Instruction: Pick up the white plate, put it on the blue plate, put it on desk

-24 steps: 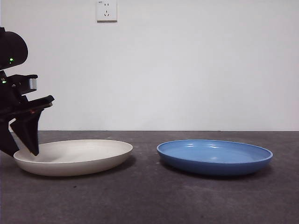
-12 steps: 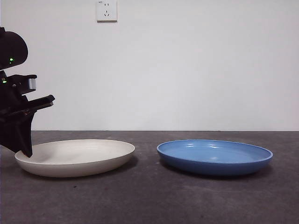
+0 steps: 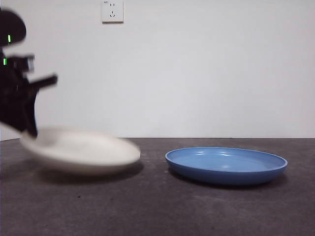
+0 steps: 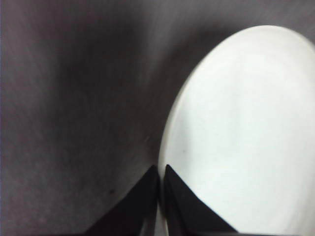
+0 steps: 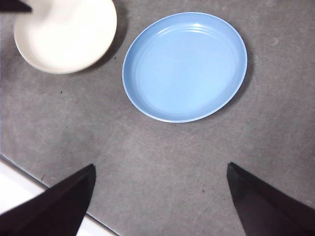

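Note:
The white plate (image 3: 81, 150) hangs tilted and blurred just above the desk (image 3: 162, 206) at the left, its left rim raised. My left gripper (image 3: 29, 129) is shut on that rim; in the left wrist view the jaws (image 4: 160, 172) pinch the edge of the white plate (image 4: 241, 128). The blue plate (image 3: 226, 164) lies flat on the desk to the right, empty. My right gripper (image 5: 160, 169) is open, high above the desk, looking down on the blue plate (image 5: 184, 66) and the white plate (image 5: 66, 32).
A white wall with a power socket (image 3: 112, 11) stands behind the desk. The desk's edge, with a white strip past it, shows in the right wrist view (image 5: 29, 189). A strip of bare desk separates the two plates.
My left gripper has risen, lifting the white plate's left rim off the desk. The plate is now tilted and blurred with motion. The blue plate has not moved.

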### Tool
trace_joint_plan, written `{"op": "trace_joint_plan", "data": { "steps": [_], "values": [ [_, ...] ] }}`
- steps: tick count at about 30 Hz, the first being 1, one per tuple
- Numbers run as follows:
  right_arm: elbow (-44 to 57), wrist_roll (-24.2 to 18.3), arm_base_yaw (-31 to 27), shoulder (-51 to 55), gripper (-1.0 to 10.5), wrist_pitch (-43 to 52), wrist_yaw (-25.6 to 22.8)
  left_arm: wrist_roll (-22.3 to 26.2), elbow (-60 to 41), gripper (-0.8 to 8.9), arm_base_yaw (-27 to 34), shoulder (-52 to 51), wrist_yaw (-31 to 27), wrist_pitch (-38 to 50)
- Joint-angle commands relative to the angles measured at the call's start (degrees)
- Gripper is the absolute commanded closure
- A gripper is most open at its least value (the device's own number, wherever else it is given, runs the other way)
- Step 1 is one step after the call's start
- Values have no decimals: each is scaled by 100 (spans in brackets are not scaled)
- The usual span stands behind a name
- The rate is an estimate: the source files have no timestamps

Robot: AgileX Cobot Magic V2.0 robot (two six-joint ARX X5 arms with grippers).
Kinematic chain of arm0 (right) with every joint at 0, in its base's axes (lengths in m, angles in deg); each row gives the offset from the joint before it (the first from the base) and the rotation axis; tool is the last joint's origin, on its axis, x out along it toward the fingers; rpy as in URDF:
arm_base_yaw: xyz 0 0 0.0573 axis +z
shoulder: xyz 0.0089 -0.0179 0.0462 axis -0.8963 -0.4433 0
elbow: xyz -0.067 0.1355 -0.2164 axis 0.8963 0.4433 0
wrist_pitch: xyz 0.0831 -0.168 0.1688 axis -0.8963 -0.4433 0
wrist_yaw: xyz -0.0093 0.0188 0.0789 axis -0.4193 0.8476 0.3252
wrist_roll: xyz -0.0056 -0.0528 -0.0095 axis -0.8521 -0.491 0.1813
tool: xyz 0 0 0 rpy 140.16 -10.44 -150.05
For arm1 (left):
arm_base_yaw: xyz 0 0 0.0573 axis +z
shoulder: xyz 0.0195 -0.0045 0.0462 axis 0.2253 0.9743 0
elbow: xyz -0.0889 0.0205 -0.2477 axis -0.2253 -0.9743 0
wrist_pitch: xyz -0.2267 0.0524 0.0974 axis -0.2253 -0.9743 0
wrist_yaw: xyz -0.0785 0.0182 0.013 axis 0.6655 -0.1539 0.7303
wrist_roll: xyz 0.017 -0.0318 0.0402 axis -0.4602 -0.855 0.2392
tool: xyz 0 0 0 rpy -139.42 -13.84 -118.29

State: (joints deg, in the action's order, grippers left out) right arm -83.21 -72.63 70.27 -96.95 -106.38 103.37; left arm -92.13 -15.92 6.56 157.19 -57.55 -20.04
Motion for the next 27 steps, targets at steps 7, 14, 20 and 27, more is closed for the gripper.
{"op": "trace_joint_plan", "data": {
  "steps": [7, 14, 20, 27],
  "values": [
    [-105, 68, 15, -31, 521, 63, 17, -442, 691, 797, -623, -551, 343, -201],
    [-120, 251, 13, 24, 521, 94, 17, -730, 1064, 797, -1443, -286, 271, 22],
    [-258, 348, 13, 173, 521, 57, -52, -850, 1504, 796, -1969, 437, 179, 98],
    [-540, 490, 13, 424, 521, 0, -68, -861, 2262, 796, -2404, 1504, 22, 83]
  ]
}}
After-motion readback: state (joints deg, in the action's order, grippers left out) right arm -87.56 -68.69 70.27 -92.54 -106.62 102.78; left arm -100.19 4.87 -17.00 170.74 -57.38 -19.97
